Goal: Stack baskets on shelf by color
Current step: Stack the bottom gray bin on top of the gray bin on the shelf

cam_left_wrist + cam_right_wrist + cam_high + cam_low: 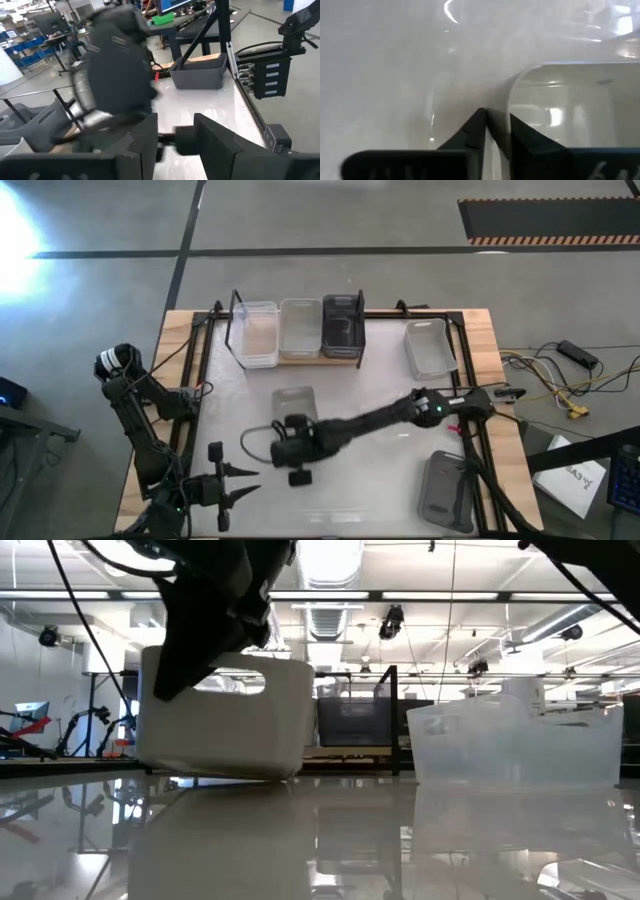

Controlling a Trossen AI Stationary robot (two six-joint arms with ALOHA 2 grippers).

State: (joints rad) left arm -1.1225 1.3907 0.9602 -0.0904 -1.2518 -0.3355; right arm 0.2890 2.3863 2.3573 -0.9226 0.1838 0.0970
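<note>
While its 2 fingers pinch the thin wall of a light grey basket point(295, 402) at mid-table, the right gripper point(487, 120) holds it just in front of the shelf point(300, 358), where 3 baskets sit side by side. The left gripper point(232, 482) waits at the table's near left corner, fingers spread, with 2 more baskets point(430, 346) on the right side.
</note>
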